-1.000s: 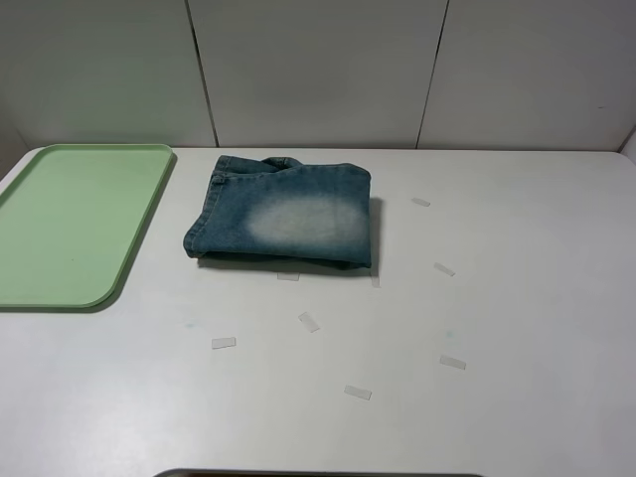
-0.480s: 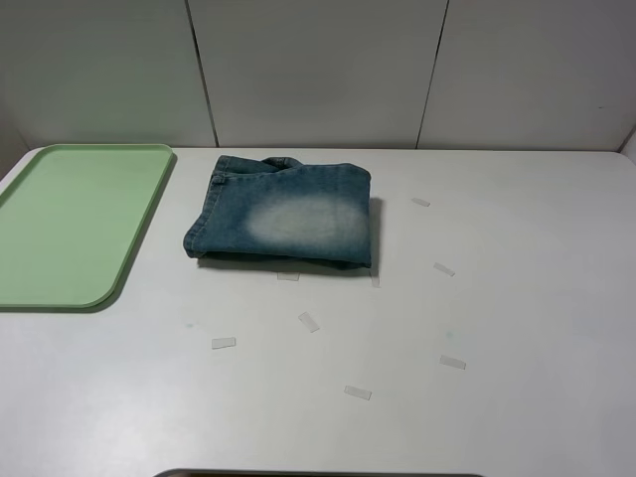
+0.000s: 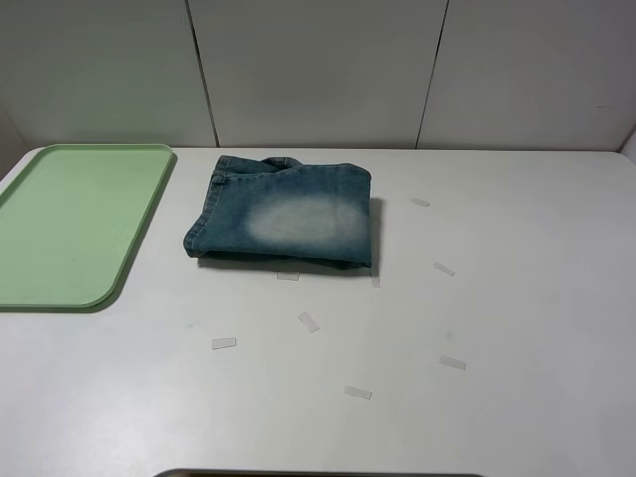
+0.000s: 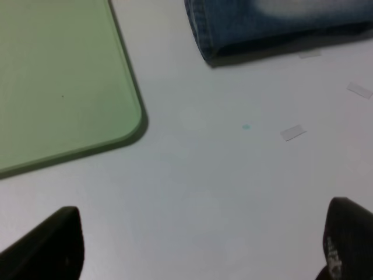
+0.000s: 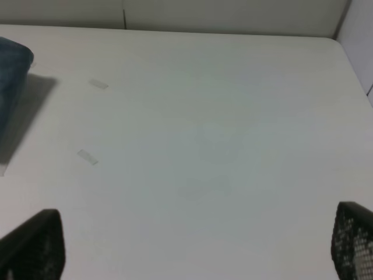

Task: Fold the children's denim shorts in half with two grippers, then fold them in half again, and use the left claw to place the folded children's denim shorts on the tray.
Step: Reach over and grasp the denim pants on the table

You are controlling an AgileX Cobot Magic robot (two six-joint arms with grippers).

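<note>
Nothing is moving since earlier: the left tool (image 4: pixel 204 242) and right tool (image 5: pixel 198 242) are hanging open, empty. The children's denim shorts (image 3: pixel 283 221) are lying folded on the worktop (image 3: pixel 417 328) ahead of the left tool, beside the tray (image 3: pixel 70 229). Gripping every layer together is looking safest.

The left end effector (image 4: pixel 201 248) hovers with its two black fingertips (image 4: pixel 49 245) spread wide, gripping nothing, and the right end effector (image 5: pixel 192 245) hovers the same way, its dark fingertips (image 5: pixel 32 248) equally far apart.
</note>
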